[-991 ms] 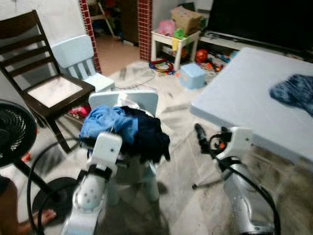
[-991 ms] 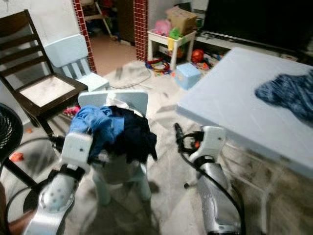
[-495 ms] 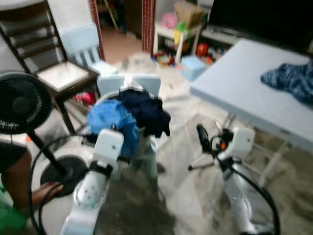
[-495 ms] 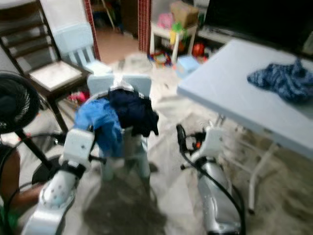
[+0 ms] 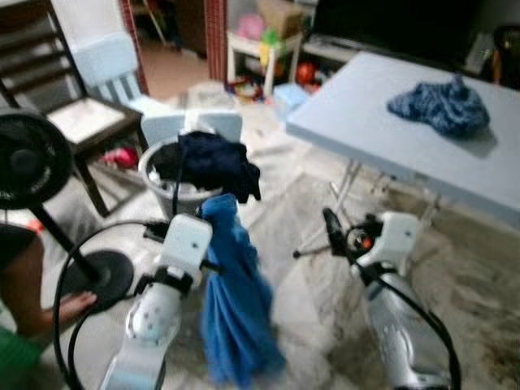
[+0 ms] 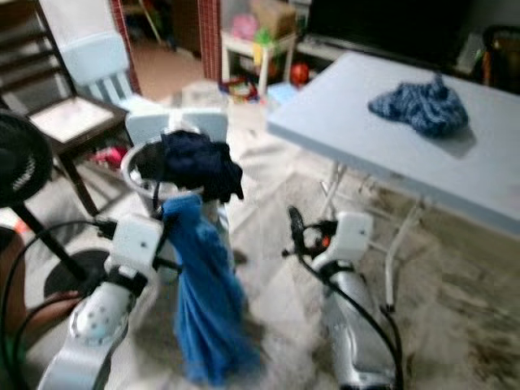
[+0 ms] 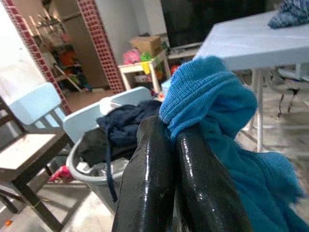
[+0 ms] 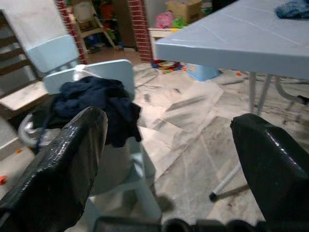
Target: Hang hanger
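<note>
Our left gripper [image 7: 174,145] is pinching the blue garment [image 5: 236,309] by a top fold; soft, limp, light, it is dangling beside the laundry basket [image 5: 154,180]. Our right gripper [image 8: 169,145] is gaping, empty.

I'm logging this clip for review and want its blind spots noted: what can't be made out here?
- Hanger: not made out; head views are blurred.
- Blue garment: its type is unclear; it hangs bunched from the left gripper, which covers the pinched part.
- Basket: contents hidden under dark clothes.
- Person: cut off by the left edge.
- Right gripper: open, empty.
</note>
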Robot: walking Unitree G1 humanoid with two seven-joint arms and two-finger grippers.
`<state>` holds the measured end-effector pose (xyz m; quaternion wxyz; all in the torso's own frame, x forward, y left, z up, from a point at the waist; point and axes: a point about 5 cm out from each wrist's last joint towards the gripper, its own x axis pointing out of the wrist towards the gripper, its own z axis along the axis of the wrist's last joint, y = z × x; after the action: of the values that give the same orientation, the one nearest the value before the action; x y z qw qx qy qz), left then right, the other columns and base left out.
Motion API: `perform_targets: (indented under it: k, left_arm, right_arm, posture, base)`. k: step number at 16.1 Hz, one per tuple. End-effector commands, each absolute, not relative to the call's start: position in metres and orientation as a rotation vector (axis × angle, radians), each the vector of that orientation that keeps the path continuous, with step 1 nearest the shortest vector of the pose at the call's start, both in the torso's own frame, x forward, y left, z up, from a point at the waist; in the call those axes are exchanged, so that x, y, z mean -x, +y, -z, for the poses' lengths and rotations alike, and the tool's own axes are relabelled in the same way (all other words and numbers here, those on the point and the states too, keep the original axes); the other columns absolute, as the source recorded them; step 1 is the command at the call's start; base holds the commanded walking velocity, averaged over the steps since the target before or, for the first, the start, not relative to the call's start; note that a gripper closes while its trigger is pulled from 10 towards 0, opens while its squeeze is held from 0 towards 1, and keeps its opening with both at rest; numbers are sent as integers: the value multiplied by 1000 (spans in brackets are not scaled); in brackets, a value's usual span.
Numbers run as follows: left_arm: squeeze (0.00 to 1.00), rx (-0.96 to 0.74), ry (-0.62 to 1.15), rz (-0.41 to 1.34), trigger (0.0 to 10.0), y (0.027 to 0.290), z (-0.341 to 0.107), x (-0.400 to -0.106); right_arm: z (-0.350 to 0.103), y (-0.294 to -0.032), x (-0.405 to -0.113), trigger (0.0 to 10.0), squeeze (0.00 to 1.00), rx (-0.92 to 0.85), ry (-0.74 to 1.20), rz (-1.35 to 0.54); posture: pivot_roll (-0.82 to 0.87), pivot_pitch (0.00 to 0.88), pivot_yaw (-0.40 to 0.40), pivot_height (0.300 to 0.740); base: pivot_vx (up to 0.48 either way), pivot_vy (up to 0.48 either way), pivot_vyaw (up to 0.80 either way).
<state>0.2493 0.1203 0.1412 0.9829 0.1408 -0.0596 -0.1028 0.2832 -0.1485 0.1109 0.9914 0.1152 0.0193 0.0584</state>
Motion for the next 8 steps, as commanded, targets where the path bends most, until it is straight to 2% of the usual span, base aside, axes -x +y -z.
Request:
perform_targets:
  k: [1, 6, 8]
  left_arm:
    - [0, -271, -149, 213, 10000, 117, -148, -251]
    - [0, -248, -145, 208, 10000, 116, -148, -254]
    - [0, -232, -136, 205, 10000, 116, -147, -255]
  right_arm:
    - [-115, -150, -285, 10000, 0, -226, 31, -109]
    - [-114, -150, -285, 10000, 0, -224, 51, -113]
    - [-113, -149, -285, 10000, 0, -219, 56, -118]
  posture:
    - [75, 71, -48, 740]
    - [68, 82, -50, 740]
    - [67, 86, -53, 740]
  base:
    - [0, 0, 0]
    - [0, 0, 0]
    - [0, 0, -709]
